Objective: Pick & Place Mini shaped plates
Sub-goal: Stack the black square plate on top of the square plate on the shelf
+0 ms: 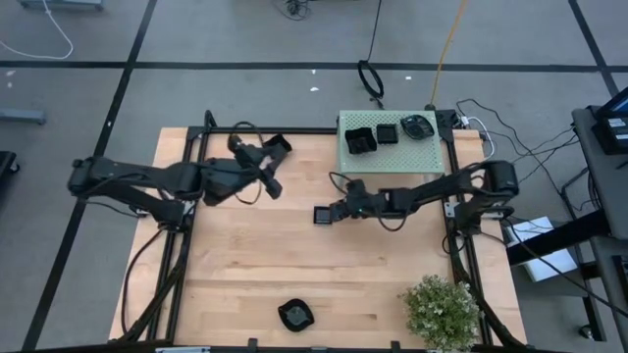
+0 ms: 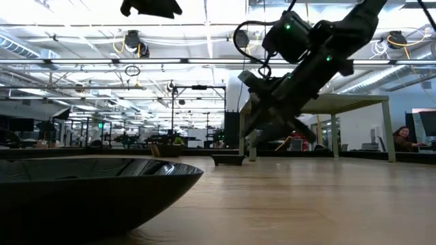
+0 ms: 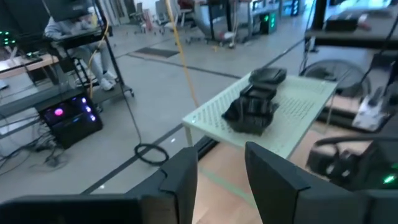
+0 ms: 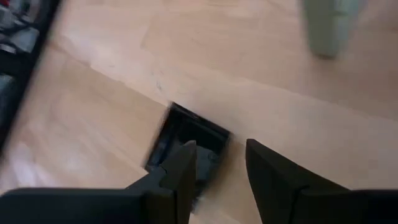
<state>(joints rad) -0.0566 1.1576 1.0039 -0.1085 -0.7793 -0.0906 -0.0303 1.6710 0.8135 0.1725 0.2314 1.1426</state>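
A small square black plate lies flat on the wooden table near its middle. It also shows in the right wrist view and in the low view. My right gripper is open and hovers just above the plate's right side. It tilts down and holds nothing. My left gripper is open and empty, raised above the table's far left part. It faces the pale green stand. A wavy-rimmed black plate rests on the table by the near edge. It looms large in the low view.
The pale green perforated stand at the far right carries stacks of black plates and single ones. A green bushy plant stands at the near right corner. Bare wood lies between the arms and the near edge.
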